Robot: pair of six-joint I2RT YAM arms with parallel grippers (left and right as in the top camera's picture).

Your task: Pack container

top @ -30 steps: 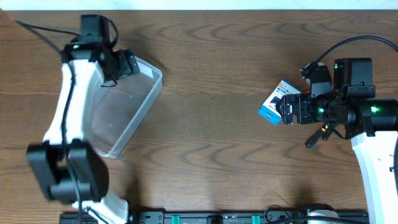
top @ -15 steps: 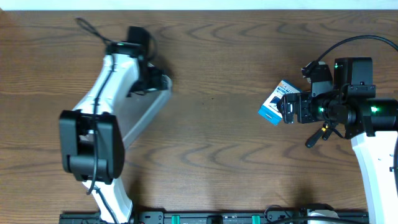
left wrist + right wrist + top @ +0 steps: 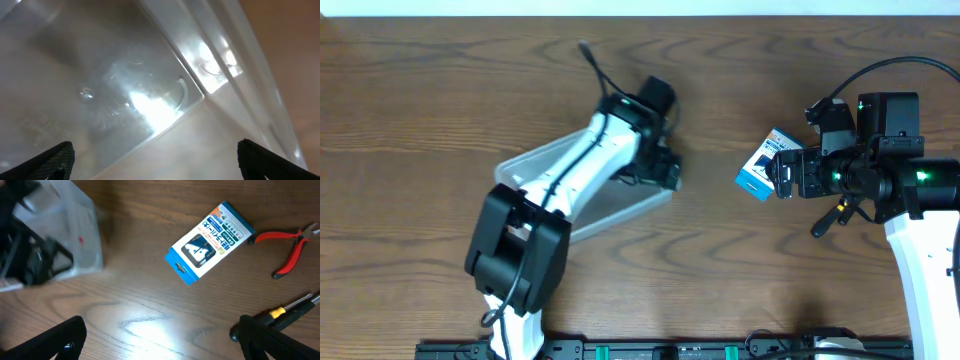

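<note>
Dragged rightward, container [image 3: 515,172] now sits mid-table at left gripper [image 3: 665,172], whose jaws are spread.
Positioning step; next, right gripper [image 3: 161,338], jaws apart and empty, must grasp box [image 3: 209,242].

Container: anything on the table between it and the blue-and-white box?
Nothing visible. Only bare table separates the container from the blue-and-white box. The pliers and screwdriver lie on the box's far side, off that path.
</note>
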